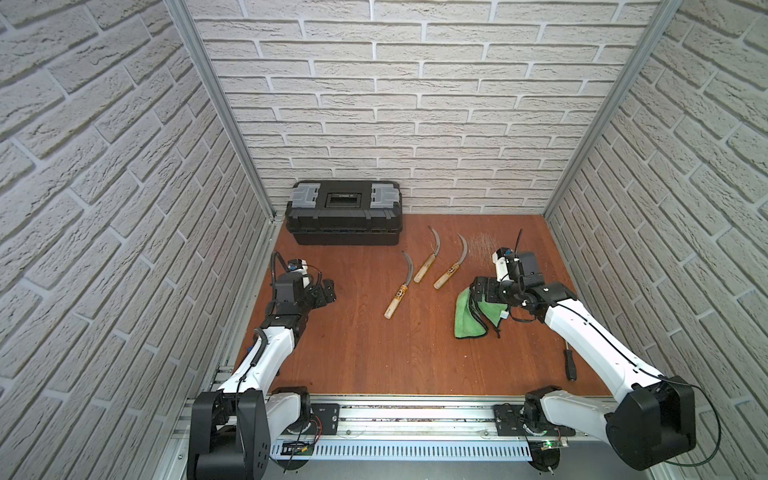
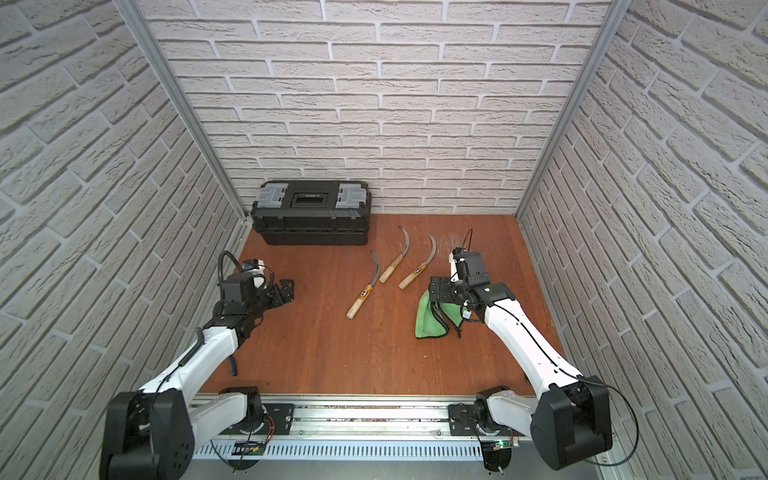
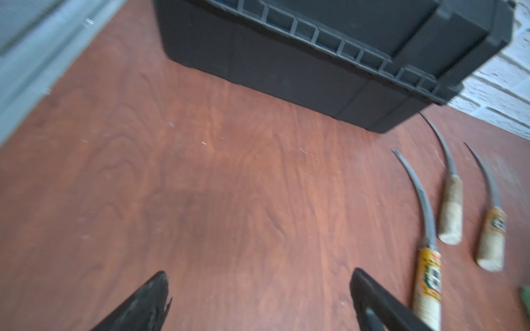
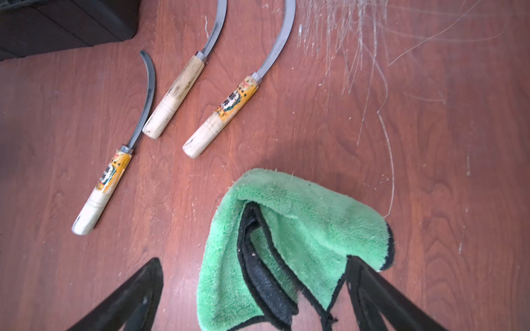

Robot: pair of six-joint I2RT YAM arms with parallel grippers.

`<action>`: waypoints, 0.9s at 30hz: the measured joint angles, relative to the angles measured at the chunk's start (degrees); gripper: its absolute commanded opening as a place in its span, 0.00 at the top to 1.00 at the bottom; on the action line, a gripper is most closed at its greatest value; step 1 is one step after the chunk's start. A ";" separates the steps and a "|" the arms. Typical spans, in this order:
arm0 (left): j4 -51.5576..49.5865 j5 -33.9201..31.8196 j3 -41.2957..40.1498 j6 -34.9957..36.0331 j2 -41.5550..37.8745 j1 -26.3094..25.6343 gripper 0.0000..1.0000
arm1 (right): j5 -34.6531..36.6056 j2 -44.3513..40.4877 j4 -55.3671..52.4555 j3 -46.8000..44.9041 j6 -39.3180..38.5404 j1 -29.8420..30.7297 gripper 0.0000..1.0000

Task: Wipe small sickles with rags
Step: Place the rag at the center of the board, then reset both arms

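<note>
1. Nearest, on the right, a dark-handled tool point(image 1: 569, 365) lies beside the right forearm. It looks to have no part in the job.
2. The rag point(image 1: 469, 320) lies folded on the table point(image 1: 353, 353), right of centre and nearer than the sickles. It is probably kept there within the right arm's reach.
3. The right gripper point(image 4: 253, 262) hangs over the rag's far end, its fingers spread wide and clasping nothing. It seems set to drop and pinch the cloth. Whether a finger touches the cloth, I cannot tell.
4. The right arm reaches out from its near base, the forearm slanting toward the centre and the wrist bent downward.
5. The left gripper point(image 3: 258, 275) is at the left, released and empty, with bare table between its fingers. The arm runs along the left wall and the wrist is turned right toward the sickles, likely ready to take a handle.
6. Just beyond, in the centre, lie the left sickle point(image 1: 399, 293), middle sickle point(image 1: 426, 262) and right sickle point(image 1: 449, 270). Their handles point toward the near side and their blades curve away to the far side. That keeps the wooden ends toward the arms.
7. Farthest, at the left against the back wall, stands a closed black toolbox point(image 1: 343, 212).
</note>
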 measured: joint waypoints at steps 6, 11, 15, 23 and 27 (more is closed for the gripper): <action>4.52 -2.51 -1.22 2.29 0.98 5.60 0.02 | 2.10 -2.60 7.54 -4.83 -3.65 0.00 0.00; 11.50 -4.92 -1.55 4.76 6.84 7.08 0.02 | 4.31 -7.93 16.87 -12.44 -7.56 0.00 0.00; 20.37 -6.19 -4.68 6.12 11.80 7.17 0.02 | 6.82 -9.86 23.32 -16.35 -10.25 -0.02 0.00; 31.21 -7.15 -6.97 8.66 17.90 7.43 0.02 | 10.80 -4.74 32.50 -18.40 -13.33 -0.02 0.00; 37.55 -5.55 -6.80 10.58 21.38 7.43 0.02 | 13.18 -0.39 35.60 -18.86 -14.08 -0.31 0.01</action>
